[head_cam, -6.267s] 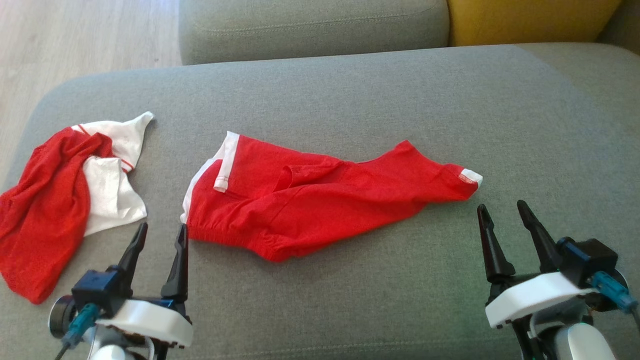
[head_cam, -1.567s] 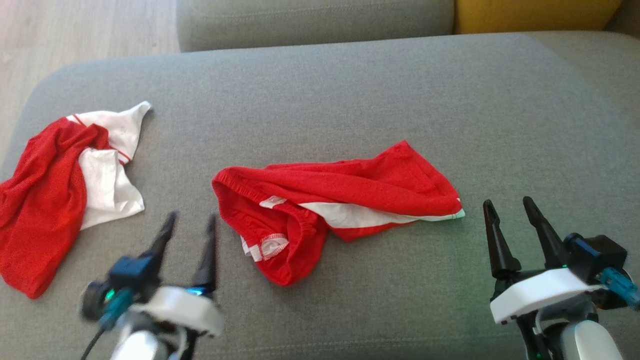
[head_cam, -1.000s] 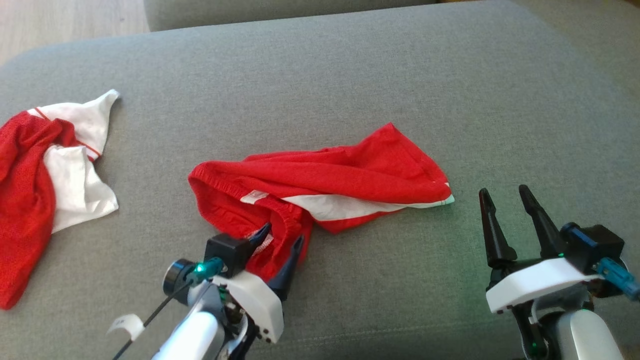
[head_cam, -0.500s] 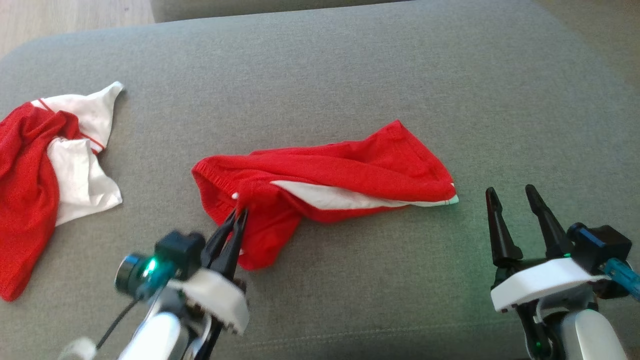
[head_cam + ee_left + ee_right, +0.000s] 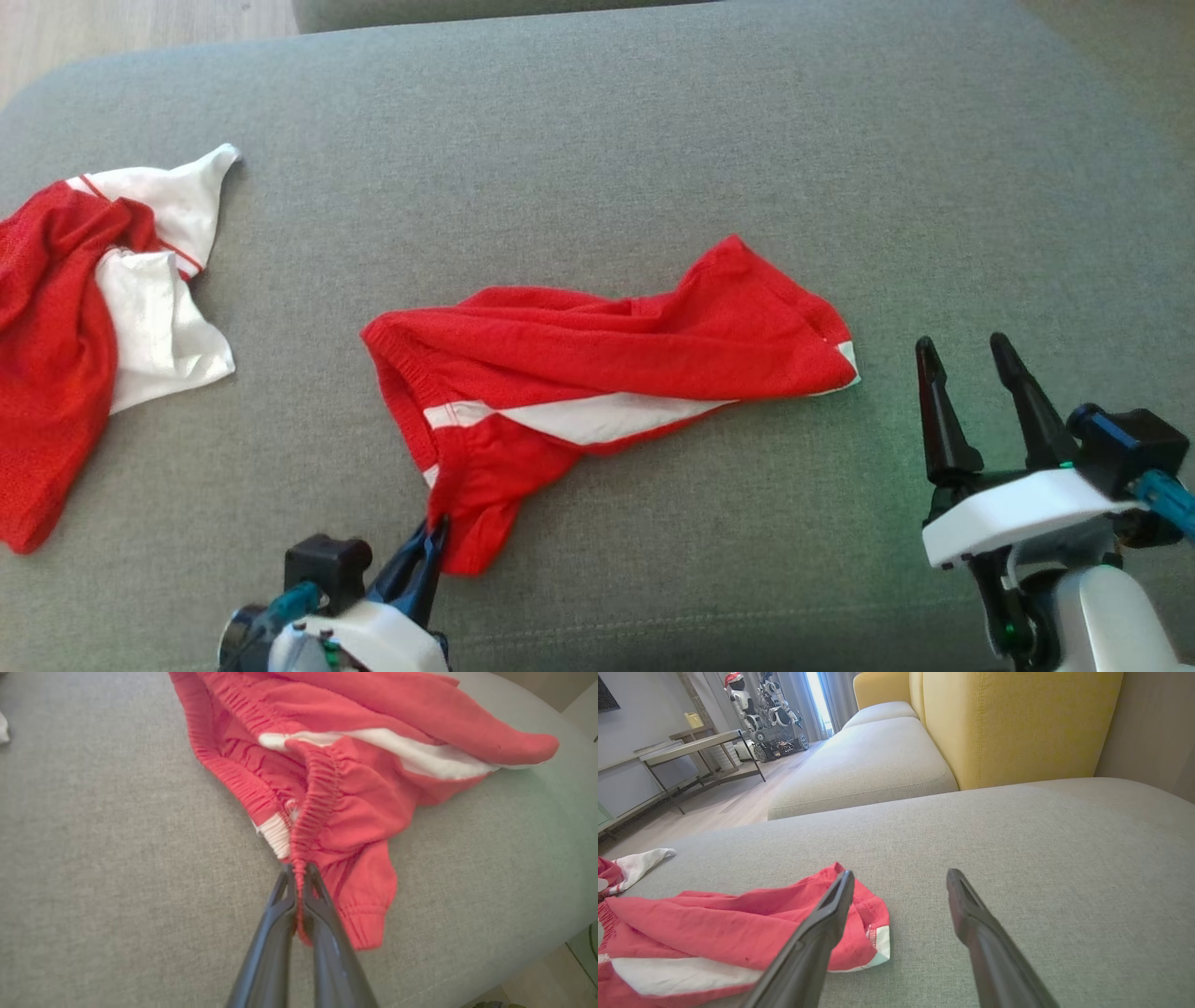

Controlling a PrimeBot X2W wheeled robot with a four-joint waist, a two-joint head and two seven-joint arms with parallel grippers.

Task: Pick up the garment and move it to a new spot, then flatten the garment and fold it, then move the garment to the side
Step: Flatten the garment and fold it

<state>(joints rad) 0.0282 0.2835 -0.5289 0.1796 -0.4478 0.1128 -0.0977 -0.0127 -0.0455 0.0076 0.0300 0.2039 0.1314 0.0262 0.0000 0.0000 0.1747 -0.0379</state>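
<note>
- Pinching a fold of the elastic waistband [image 5: 317, 798] of the red shorts [image 5: 597, 350], the left gripper [image 5: 431, 537] is now clenched tight. A second ago its fingers stood wide apart over the same corner.
- The pull shows in the cloth. The near-left corner of the shorts draws toward the robot into a taut peak at the fingertips. The white side stripe [image 5: 579, 417] lies more exposed across the front than it did half a second ago.
- Most of the shorts rest on the middle of the grey sofa cushion [image 5: 597, 140], with only the gripped corner drawn up.
- The far leg hem [image 5: 845, 359] lies near the right gripper [image 5: 971, 359] without touching it.
- The right gripper stays released and empty, its fingers spread above the cushion, as in the earlier pictures.
- A second garment [image 5: 84, 308], red and white, sits crumpled at the cushion's left end, well apart and undisturbed.
- For the task, the grasp has pulled the corner out and the gripper is about to let go. The move to a new spot, the rest of the flattening, the fold and the final shift aside all remain to be done.
- Held by one corner only, the shorts will likely stay where they lie once released.
</note>
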